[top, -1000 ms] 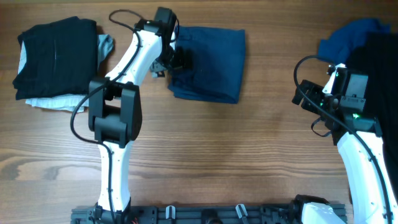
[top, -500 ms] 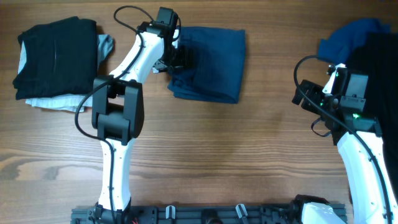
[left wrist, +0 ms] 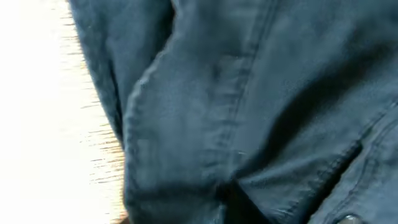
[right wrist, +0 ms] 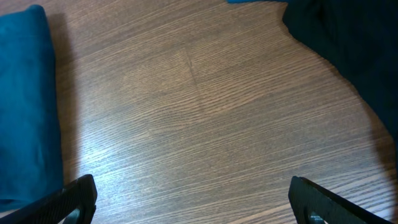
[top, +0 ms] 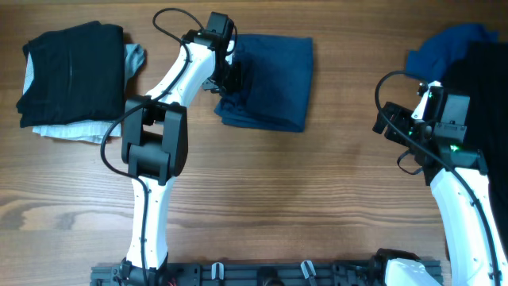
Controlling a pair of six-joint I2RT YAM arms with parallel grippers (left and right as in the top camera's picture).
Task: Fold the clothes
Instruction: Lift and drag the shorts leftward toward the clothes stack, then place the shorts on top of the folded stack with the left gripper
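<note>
One pair of dark blue denim-like shorts (top: 270,79) lies folded into a rough rectangle at the far middle of the wooden bench (top: 317,191). The left wrist view is filled with its cloth, showing seams, a pocket line and a layered edge next to bare wood. The fabric looks soft but fairly thick, so I judge it will sag when lifted, keep a crease reasonably well and slip little on the wood. The layered left edge or a corner, where several plies can be caught together, seems the sound place to take hold. The left tool (top: 230,79) sits on that left edge against the cloth, and its fingers are closing to pinch the shorts. At the far left a folded black garment (top: 71,71) rests on a pale grey-white garment (top: 135,57). At the far right is an unfolded heap, a brighter blue garment (top: 444,48) beside a loose black garment (top: 488,79). The right tool (right wrist: 199,202) hangs near that heap over bare wood, fingers spread wide, holding nothing.
</note>
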